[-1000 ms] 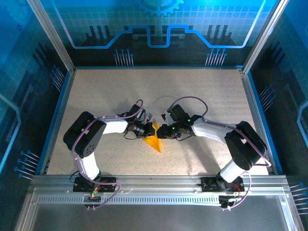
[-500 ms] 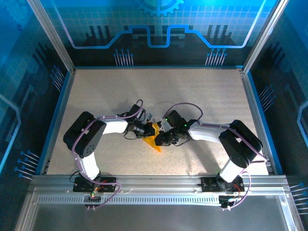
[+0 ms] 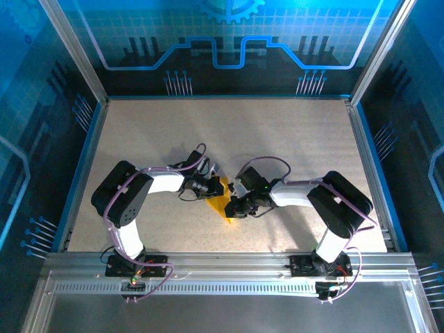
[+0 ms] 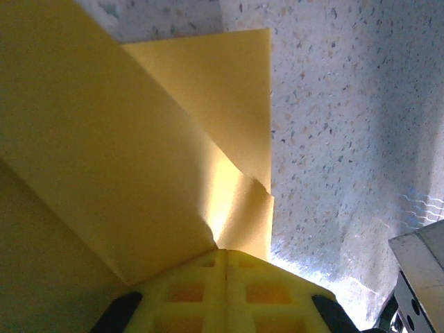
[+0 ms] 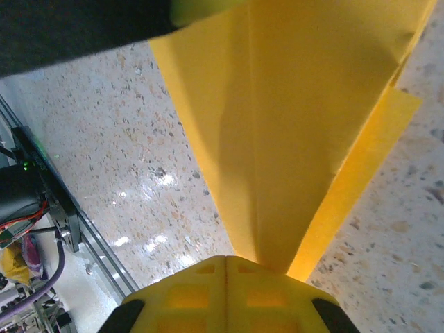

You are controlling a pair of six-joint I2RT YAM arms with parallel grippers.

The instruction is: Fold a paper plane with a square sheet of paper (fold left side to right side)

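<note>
- Left gripper (image 3: 217,187): clenched. Its fingers are together on the far left edge of the yellow-orange paper (image 3: 223,202), seen from the top camera.
- Left wrist view: the yellow fingertips (image 4: 208,295) meet with no gap along the bottom edge, and the paper comes straight out from between them. A grasp on the paper.
- In that same view the paper fans up and to the left from the pinch point in layered flaps. One diagonal fold edge runs across it, and a lower layer with a straight right edge sticks out beyond it.
- Right gripper (image 3: 236,206): also clenched. It is on the right edge of the paper, nearer the arm bases than the left gripper.
- Right wrist view: the fingertips (image 5: 208,298) are closed, and the paper narrows down into them as a wedge. A long crease runs up its middle, and a thin strip of a lower layer shows along its right side.
- A dark blurred shape (image 5: 69,28) crosses the top left of the right wrist view, right against the paper's far end. I cannot tell what it is.
- The paper sits between the two grippers, held by both from opposite sides. From above it reads as a small pointed triangle with its tip toward the near edge.
- Whether the paper lies flat or is lifted slightly: cannot tell.
- It lies around the middle of the speckled tabletop (image 3: 291,139), well apart from the blue side rails (image 3: 84,156).
</note>
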